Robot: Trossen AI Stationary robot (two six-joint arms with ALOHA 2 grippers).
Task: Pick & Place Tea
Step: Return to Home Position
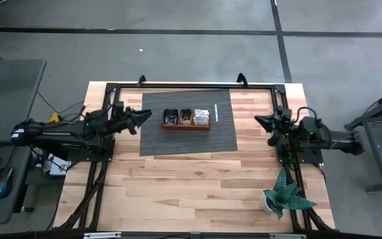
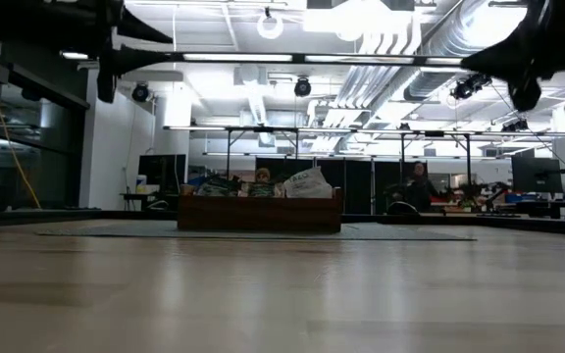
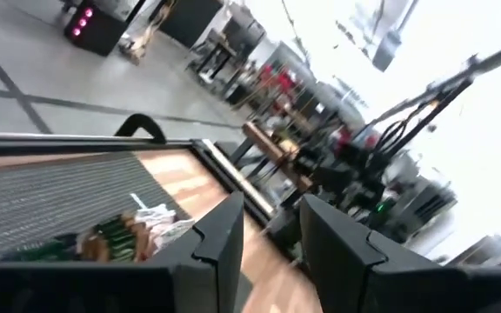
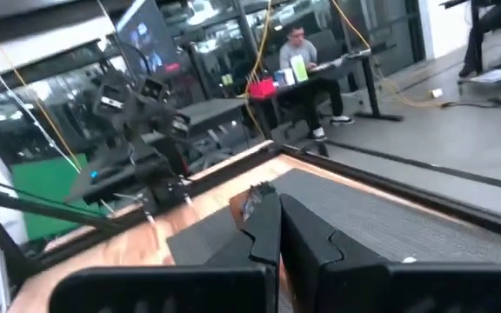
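Note:
The tea sachets [image 1: 186,117] stand in the three compartments of a brown wooden tray [image 1: 186,126] on a grey mat [image 1: 158,139]: dark ones left and middle, pale ones right. In the low view their tops [image 2: 307,182] stick up above the tray wall [image 2: 260,214]. My left gripper [image 1: 150,118] hangs level just left of the tray, mostly shut, with nothing between its fingers [image 3: 224,235]; the sachets [image 3: 120,235] show beside them. My right gripper [image 1: 257,120] hovers at the mat's right side, shut [image 4: 274,204] and empty, pointing toward the tray.
A thin white strip [image 1: 215,111] lies on the mat right of the tray. A potted plant [image 1: 285,196] stands at the near right corner. A black frame [image 1: 191,85] runs around the table's far part. A person [image 4: 298,54] sits at a desk beyond the table.

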